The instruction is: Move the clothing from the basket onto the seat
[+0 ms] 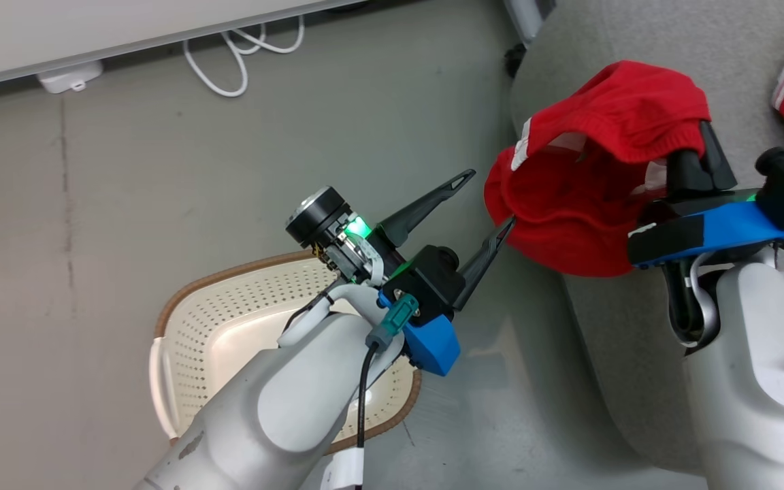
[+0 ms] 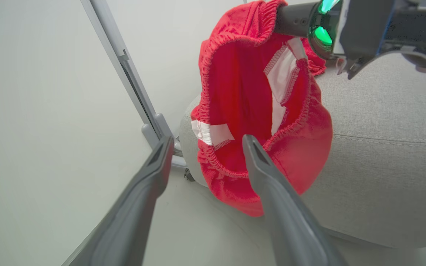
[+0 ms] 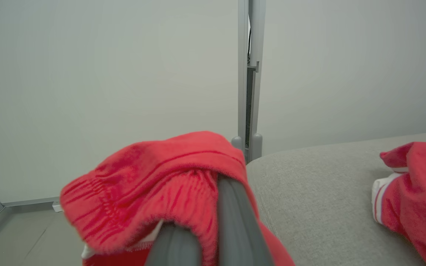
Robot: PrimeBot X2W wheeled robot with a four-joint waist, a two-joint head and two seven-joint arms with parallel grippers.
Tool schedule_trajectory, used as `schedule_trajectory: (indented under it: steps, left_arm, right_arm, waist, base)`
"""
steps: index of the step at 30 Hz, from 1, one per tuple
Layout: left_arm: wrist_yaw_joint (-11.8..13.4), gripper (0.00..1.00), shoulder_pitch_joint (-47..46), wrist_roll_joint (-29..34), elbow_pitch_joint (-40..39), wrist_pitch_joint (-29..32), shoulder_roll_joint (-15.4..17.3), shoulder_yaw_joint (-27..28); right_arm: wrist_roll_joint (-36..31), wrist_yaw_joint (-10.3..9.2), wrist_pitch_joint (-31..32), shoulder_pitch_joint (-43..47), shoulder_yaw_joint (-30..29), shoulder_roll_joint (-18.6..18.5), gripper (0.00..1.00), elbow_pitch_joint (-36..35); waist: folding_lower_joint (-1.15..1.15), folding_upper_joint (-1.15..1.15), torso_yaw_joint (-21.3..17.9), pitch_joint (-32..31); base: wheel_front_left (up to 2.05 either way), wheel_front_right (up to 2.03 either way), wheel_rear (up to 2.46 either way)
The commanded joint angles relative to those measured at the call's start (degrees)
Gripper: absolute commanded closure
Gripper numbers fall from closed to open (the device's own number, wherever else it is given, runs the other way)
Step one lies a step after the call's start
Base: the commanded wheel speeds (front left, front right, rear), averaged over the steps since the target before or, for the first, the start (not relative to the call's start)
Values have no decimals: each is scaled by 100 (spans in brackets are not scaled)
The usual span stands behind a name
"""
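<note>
Grey floor borders the seat (image 1: 746,47). At the seat's edge the right gripper (image 1: 701,146), clenched on a red white-trimmed garment (image 1: 589,204), holds it aloft. The left gripper (image 1: 487,199) hangs released just beside. This looks like the carrying step; next, move further over the seat, then let go.

The head camera looks steeply down at floor (image 1: 92,204), basket (image 1: 229,320) and seat (image 1: 603,34) edge. The left wrist camera, low and close, faces the hanging garment (image 2: 250,111) and seat side; the right wrist camera, closer, looks over that garment along the seat top, and the 2 share a grey post (image 3: 248,74).
</note>
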Motion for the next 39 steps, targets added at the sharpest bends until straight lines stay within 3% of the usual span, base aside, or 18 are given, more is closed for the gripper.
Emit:
schedule_trajectory:
  steps: [1,14,29,39]
  left_arm:
    - [-32,0,85,20,-23,-29,42,-67]
    - [-116,0,210,26,-27,-29,26,-375]
    - [-96,0,221,-38,-61,-29,2,-396]
    - [-41,0,58,5,-118,-29,80,-301]
  right_arm:
    - [20,1,-3,107,-106,-3,100,-93]
    - [30,1,-4,499,-703,-3,100,-298]
    - [70,1,-3,680,-806,-3,100,-421]
    - [-151,1,-3,119,-820,-9,100,-810]
  waist:
    - [0,0,-212,82]
    - [0,0,-767,168]
    - [0,0,-801,138]
    - [0,0,-754,318]
  base:
    - [0,0,0]
    - [0,0,0]
    - [0,0,0]
    - [0,0,0]
